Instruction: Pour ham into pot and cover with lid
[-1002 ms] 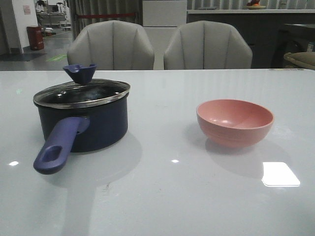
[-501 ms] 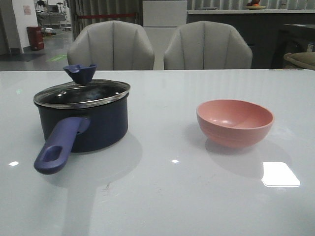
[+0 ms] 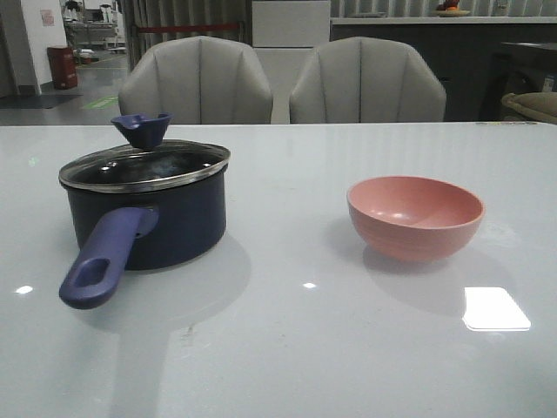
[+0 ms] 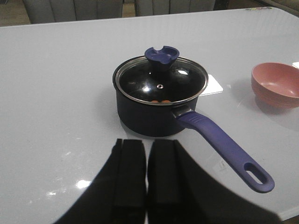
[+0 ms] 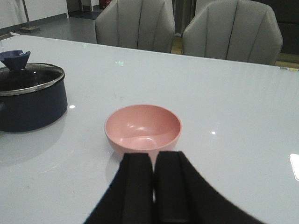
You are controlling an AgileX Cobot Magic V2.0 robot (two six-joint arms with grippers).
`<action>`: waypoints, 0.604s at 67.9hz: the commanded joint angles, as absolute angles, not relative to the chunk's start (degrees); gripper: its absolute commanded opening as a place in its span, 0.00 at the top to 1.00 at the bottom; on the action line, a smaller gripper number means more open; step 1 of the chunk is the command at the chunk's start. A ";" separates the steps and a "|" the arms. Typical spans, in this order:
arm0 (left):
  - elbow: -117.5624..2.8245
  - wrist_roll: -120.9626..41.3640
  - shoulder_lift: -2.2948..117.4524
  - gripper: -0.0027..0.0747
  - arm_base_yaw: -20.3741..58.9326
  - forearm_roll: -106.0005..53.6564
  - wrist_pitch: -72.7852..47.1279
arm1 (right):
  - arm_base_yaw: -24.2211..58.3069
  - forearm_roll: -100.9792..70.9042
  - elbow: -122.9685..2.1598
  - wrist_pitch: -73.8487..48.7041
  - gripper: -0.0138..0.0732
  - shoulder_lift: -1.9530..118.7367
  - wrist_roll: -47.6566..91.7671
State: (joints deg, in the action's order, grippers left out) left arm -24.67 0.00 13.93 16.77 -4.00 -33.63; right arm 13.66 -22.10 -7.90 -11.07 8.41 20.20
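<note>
Near edge of the tabletop (image 3: 287, 366): both arms are drawn back and appear only in their own wrist views. The left gripper (image 4: 145, 175) has its two black fingers pressed together with only a thin seam between them, holding nothing. The right gripper (image 5: 153, 191) is in the same state, fingers pressed together and empty.

Left half of the tabletop, toward the middle: the pot (image 3: 152, 213) stands upright. It is a dark navy round saucepan with straight walls. Its long purple-blue handle (image 3: 103, 257) points toward the near edge and has an oval hole at its end.

The lid (image 3: 148, 165) sits on the pot's rim, closing it. It is clear glass with a steel rim, as wide as the pot, with a small vent hole near the centre. Its dark blue knob (image 3: 141, 129) flares upward like a funnel with a notch in its edge.

The ham (image 4: 160, 101) shows through the glass in the left wrist view as small orange bits on the black inside of the pot, close to the wall on the handle side.

Right half of the tabletop: a pink bowl (image 3: 415, 216) stands upright, well apart from the pot. Its inside shows only pink surface.

Beyond the far edge: two grey chairs (image 3: 196, 80) stand side by side.
</note>
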 commanded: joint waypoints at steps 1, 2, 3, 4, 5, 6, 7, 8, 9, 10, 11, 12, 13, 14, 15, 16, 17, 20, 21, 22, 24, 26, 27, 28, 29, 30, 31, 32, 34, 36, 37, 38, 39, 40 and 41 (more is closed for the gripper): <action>-26.02 0.00 14.55 0.82 17.17 -4.35 -29.06 | 13.61 -22.49 -9.48 -6.69 0.66 8.99 20.72; -26.02 0.00 14.55 0.82 17.17 -4.35 -29.06 | 13.61 -22.49 -9.48 -6.69 0.66 8.99 20.72; -26.02 0.00 14.55 0.82 17.17 -4.35 -29.06 | 13.61 -22.49 -9.48 -6.69 0.66 8.99 20.72; -26.02 0.00 14.55 0.82 17.17 -4.35 -29.06 | 13.61 -22.49 -9.48 -6.69 0.66 8.99 20.72; -26.02 0.00 14.55 0.82 17.17 -4.35 -29.06 | 13.61 -22.49 -9.48 -6.69 0.66 8.99 20.72; -26.02 0.00 14.55 0.82 17.17 -4.35 -29.06 | 13.61 -22.49 -9.48 -6.69 0.66 8.99 20.72; -26.02 0.00 14.55 0.82 17.17 -4.35 -29.06 | 13.61 -22.49 -9.48 -6.69 0.66 8.99 20.72; -26.02 0.00 14.55 0.82 17.17 -4.35 -29.06 | 13.61 -22.49 -9.48 -6.69 0.66 8.99 20.72; -26.02 0.00 14.55 0.82 17.17 -4.35 -29.06 | 13.61 -22.49 -9.48 -6.69 0.66 8.99 20.72; -26.02 0.00 14.55 0.82 17.17 -4.35 -29.06 | 13.61 -22.49 -9.48 -6.69 0.66 8.99 20.72; -26.02 0.00 14.55 0.82 17.17 -4.35 -29.06 | 13.61 -22.49 -9.48 -6.69 0.66 8.99 20.72; -26.02 0.00 14.55 0.82 17.17 -4.35 -29.06 | 13.61 -22.49 -9.48 -6.69 0.66 8.99 20.72; -26.02 0.00 14.55 0.82 17.17 -4.35 -29.06 | 13.61 -22.49 -9.48 -6.69 0.66 8.99 20.72; -26.02 0.00 14.55 0.82 17.17 -4.35 -29.06 | 13.61 -22.49 -9.48 -6.69 0.66 8.99 20.72; -26.02 0.00 14.55 0.82 17.17 -4.35 -29.06 | 13.61 -22.49 -9.48 -6.69 0.66 8.99 20.72; -26.02 0.00 14.55 0.82 17.17 -4.35 -29.06 | 13.61 -22.49 -9.48 -6.69 0.66 8.99 20.72; -26.02 0.00 14.55 0.82 17.17 -4.35 -29.06 | 13.61 -22.49 -9.48 -6.69 0.66 8.99 20.72; -26.02 0.00 14.55 0.82 17.17 -4.35 -29.06 | 13.61 -22.49 -9.48 -6.69 0.66 8.99 20.72; -26.02 0.00 14.55 0.82 17.17 -4.35 -29.06 | 13.61 -22.49 -9.48 -6.69 0.66 8.99 20.72; -25.88 0.00 14.55 0.82 17.17 -4.35 -28.75 | 13.61 -22.49 -9.48 -6.69 0.66 8.99 20.72; -25.21 0.00 14.55 0.82 17.17 -4.35 -27.86 | 13.61 -22.49 -9.48 -6.69 0.66 8.99 20.72; -24.57 0.00 14.55 0.82 17.17 -4.71 -26.97 | 13.61 -22.49 -9.48 -6.69 0.66 8.99 20.72; -24.25 0.00 14.55 0.82 17.17 -4.71 -26.73 | 13.61 -22.49 -9.48 -6.69 0.66 8.99 20.72; -23.94 0.00 14.55 0.82 17.04 -4.33 -26.55 | 13.61 -22.49 -9.48 -6.69 0.66 8.99 20.72; -23.42 0.00 14.39 0.82 16.88 -4.04 -26.28 | 13.61 -22.49 -9.48 -6.69 0.66 8.99 20.72; -23.04 0.00 14.21 0.82 16.50 -3.70 -25.70 | 13.61 -22.49 -9.48 -6.69 0.66 8.99 20.72; -22.61 0.00 13.87 0.82 16.15 -3.24 -25.20 | 13.61 -22.49 -9.48 -6.69 0.66 8.99 20.72; -22.18 0.00 13.48 0.82 15.75 -2.85 -24.62 | 13.61 -22.49 -9.48 -6.69 0.66 8.99 20.72; -21.14 0.00 12.84 0.82 15.04 -2.72 -23.73 | 13.61 -22.49 -9.48 -6.69 0.66 8.99 20.72; -19.99 0.00 11.44 0.82 13.56 -2.72 -22.10 | 13.61 -22.49 -9.48 -6.69 0.66 8.99 20.72; -19.05 0.00 10.81 0.82 12.53 -2.72 -21.11 | 13.61 -22.49 -9.48 -6.69 0.66 8.99 20.72; -18.72 0.00 10.15 0.82 12.17 -2.72 -20.79 | 13.61 -22.49 -9.48 -6.69 0.66 8.99 20.72; -18.05 0.00 9.46 0.82 11.42 -2.72 -20.09 | 13.61 -22.49 -9.48 -6.69 0.66 8.99 20.72; -17.33 0.00 8.75 0.82 10.68 -2.72 -19.34 | 13.61 -22.49 -9.48 -6.69 0.66 8.99 20.72; -16.19 0.00 8.01 0.82 9.94 -2.72 -18.53 | 13.61 -22.49 -9.48 -6.69 0.66 8.99 20.72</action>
State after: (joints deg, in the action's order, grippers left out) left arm -18.35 0.00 10.92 13.47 -2.94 -27.33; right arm 13.66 -22.10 -7.90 -11.07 8.41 20.20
